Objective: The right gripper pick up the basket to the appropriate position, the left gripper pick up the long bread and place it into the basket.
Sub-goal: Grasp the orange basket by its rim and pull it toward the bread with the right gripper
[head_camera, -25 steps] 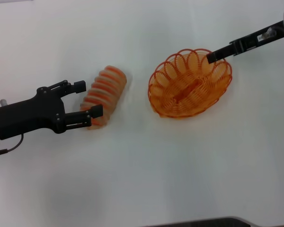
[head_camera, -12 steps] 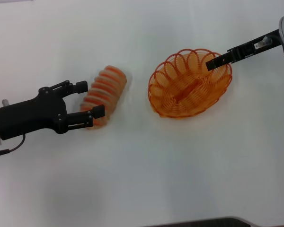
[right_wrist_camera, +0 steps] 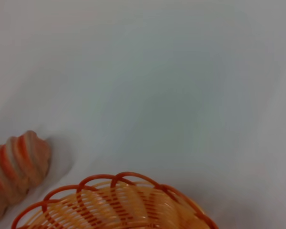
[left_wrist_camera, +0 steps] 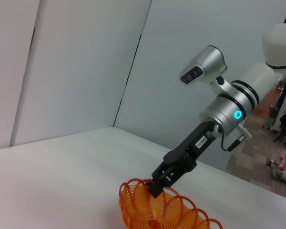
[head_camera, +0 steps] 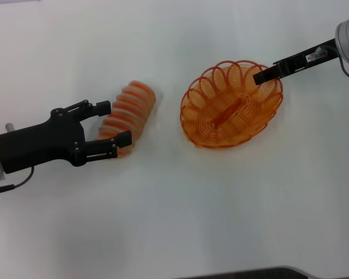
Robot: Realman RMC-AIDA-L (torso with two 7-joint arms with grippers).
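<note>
Left gripper at the 9 o'clock side of the white counter, nearest the robot, black body pointing toward 3 o'clock. Its fingers are spread apart, open above the near end of the long bread, not visibly squeezing it; contact cannot be told.

Long bread lies flat on the counter, left of centre, running from about 7 o'clock to 1 o'clock, tan with orange ridges. Its far end is free; the near end lies below the left fingers. It also shows at the edge of the right wrist view, just beside the basket rim but apart from it.

Basket sits right of centre, at roughly 2 o'clock from the bread, well apart from the left gripper. Orange wire, looped rim, nothing inside.

Right gripper comes in from the 2 o'clock corner, thin black fingers at the basket's far right rim. In the left wrist view the fingers are still partly open and closing at a rim loop, not yet pinching the basket. Whether the basket is lifted off the counter cannot be told.
</note>
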